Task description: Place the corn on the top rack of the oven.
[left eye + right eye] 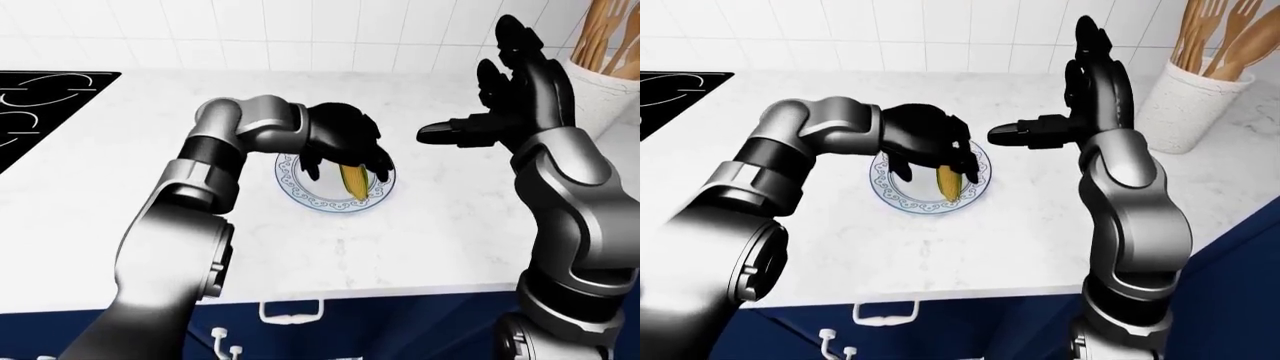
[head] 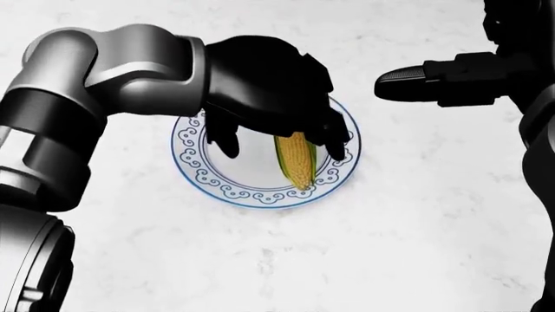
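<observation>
**Left hand over the corn, grasp not yet shown**

Left-eye view: the plate [image 1: 300, 196] sits mid-bench, well clear of the bench's [image 1: 420, 247] near edge below it. The left hand [image 1: 340, 139] hangs over the plate's upper half, fingers curled downward about the corn [image 1: 353, 181]. The right hand [image 1: 500, 112] stands up and to the right of the plate, fingers spread wide, holding nothing. A black stove [image 1: 50, 97] lies far left of the plate; a jar of wooden tools [image 1: 605, 52] stands far right.

Head view: the corn [image 2: 296, 159] lies on the plate's [image 2: 216, 179] right half, its long axis running top to bottom of the view, the tip near the plate's lower rim. The left hand [image 2: 273, 91] covers the cob's upper end — one finger drops to the left of it, others come down on its right side. Whether they press the cob I cannot tell; the hand looks half-closed around it rather than clamped. The right hand [image 2: 434, 81] points toward the plate from the upper right, apart from it.

Right-eye view: the left hand [image 1: 925, 139] is plainly the one nearer the plate. Bare bench rings the plate on every side, so a straight lift looks unobstructed — the oven is not in sight.
</observation>
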### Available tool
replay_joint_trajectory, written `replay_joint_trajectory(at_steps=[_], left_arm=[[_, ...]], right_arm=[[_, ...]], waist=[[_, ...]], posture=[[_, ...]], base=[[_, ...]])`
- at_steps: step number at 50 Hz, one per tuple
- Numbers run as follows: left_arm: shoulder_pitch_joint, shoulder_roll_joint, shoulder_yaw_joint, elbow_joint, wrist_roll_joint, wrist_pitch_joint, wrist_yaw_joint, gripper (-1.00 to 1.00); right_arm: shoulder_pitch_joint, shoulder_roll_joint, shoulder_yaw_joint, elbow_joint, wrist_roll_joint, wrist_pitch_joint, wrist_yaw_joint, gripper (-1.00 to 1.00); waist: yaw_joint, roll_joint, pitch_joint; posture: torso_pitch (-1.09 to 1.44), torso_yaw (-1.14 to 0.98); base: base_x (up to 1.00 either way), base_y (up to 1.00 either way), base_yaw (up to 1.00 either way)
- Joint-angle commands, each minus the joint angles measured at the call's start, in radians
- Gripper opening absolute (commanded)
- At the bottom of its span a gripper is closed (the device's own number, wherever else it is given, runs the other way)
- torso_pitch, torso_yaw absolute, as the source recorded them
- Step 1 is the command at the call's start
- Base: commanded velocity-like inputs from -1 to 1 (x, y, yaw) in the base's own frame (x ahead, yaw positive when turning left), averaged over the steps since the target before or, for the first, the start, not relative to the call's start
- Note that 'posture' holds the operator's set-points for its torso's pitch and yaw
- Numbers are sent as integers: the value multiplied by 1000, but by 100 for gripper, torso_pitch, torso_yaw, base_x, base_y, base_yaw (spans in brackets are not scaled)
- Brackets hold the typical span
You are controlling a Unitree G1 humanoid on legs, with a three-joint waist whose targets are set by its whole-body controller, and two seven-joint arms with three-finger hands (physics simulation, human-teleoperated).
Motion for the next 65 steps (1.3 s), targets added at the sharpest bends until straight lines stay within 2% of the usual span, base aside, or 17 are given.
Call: replay_joint_trajectory(at_steps=[1,14,15,16,20,28,33,35,36,54,65], left_arm=[[-43,6,18,-19,-6,9,44,33],[-61,-13,19,22,37,38,128,32],[-57,-11,9,41,58,47,170,31],[-63,-10,5,51,70,48,192,41],[-66,-11,6,64,87,53,210,27],[-66,-9,8,70,113,52,238,23],[-65,-10,1,71,140,55,289,20],[-64,-12,-2,75,153,60,315,4],[-63,-13,-5,75,163,64,332,4],[-24,-32,-11,94,233,101,427,11],[-9,-34,-10,99,255,110,453,13]], right_arm=[[-29,-12,-9,-27,-2,-31,-4,100],[-32,-17,-12,-38,5,-19,-8,100],[-29,-17,-11,-33,4,-27,-7,100],[-30,-17,-9,-34,4,-25,-8,100],[-30,-17,-10,-33,4,-26,-8,100],[-34,-17,-10,-35,6,-19,-10,100],[-33,-18,-11,-34,8,-21,-10,100],[-33,-19,-13,-36,9,-20,-10,100],[-31,-19,-13,-36,9,-21,-10,100],[-29,-21,-13,-37,12,-25,-11,100],[-33,-22,-14,-38,13,-21,-11,100]], waist=[[0,-3,-30],[-1,-3,-31],[-1,-3,-31],[-2,-3,-31],[-3,-2,-33],[-3,-2,-34],[-4,-2,-34],[-4,-1,-34],[-4,-1,-34],[-6,0,-37],[-6,1,-37]], posture=[[0,0],[0,0],[0,0],[0,0],[0,0],[0,0],[0,0],[0,0],[0,0],[0,0],[0,0]], base=[[0,0,0],[0,0,0],[0,0,0],[0,0,0],[0,0,0],[0,0,0],[0,0,0],[0,0,0],[0,0,0],[0,0,0],[0,0,0]])
